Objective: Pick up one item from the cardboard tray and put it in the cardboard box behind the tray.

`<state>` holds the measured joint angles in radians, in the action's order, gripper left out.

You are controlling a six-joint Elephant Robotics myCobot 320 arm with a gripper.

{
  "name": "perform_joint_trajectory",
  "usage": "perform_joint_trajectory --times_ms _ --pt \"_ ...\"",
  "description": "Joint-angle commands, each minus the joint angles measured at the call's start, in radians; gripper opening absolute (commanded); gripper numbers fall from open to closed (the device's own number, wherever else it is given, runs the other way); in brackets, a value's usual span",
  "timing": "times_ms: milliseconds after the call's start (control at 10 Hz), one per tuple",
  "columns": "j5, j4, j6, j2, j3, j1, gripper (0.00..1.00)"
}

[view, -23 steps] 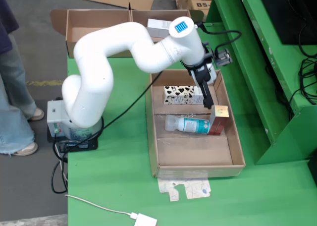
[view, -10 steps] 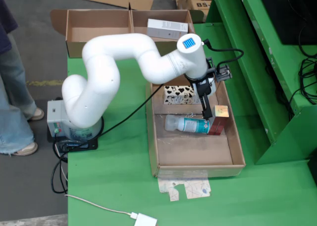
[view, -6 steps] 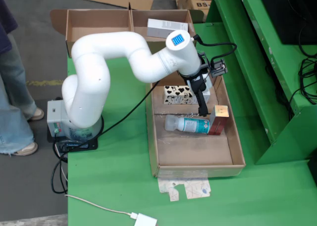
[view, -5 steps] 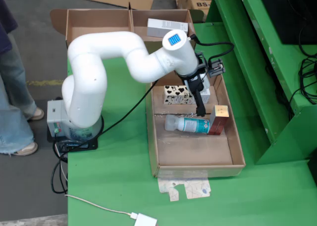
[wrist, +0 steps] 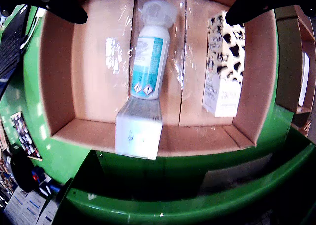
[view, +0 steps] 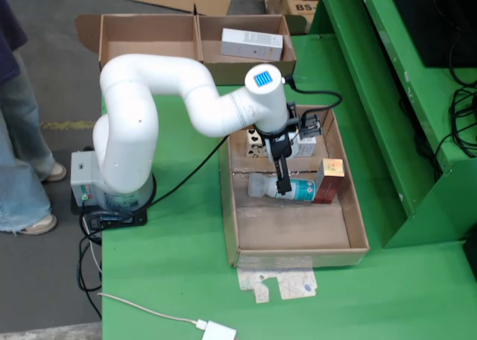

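- The bottle lies on its side in the cardboard tray. It has a teal and white label; in the wrist view I see two diamond hazard signs near its bottom, but the text is too small to read.
- The cow-pattern carton lies at the far end of the tray. Its print is blurred.
- A red box with a golden top stands upright, touching the right end of the bottle.
- A white box lies in the cardboard box behind the tray. No writing is readable on it.
- The end effector hangs over the bottle, fingers apart and holding nothing.
- Compared with 2.3 s ago, it has moved left in the fixed view, from the red box to above the bottle; the items have not moved.
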<state>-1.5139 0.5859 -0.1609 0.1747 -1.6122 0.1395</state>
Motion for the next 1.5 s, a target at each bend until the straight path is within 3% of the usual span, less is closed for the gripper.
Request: perform_joint_trajectory --times_ms 0,400,600,700,1400 --pt "-0.021 0.121 0.036 0.199 0.093 -0.02 1.0" --pt "-0.006 0.186 0.047 0.353 0.187 -0.004 1.0" --pt "-0.006 0.186 0.047 0.353 0.187 -0.004 1.0" --pt "0.0 0.182 0.045 0.47 0.286 0.006 1.0" --pt "-0.012 0.263 0.046 0.521 0.259 -0.013 1.0"
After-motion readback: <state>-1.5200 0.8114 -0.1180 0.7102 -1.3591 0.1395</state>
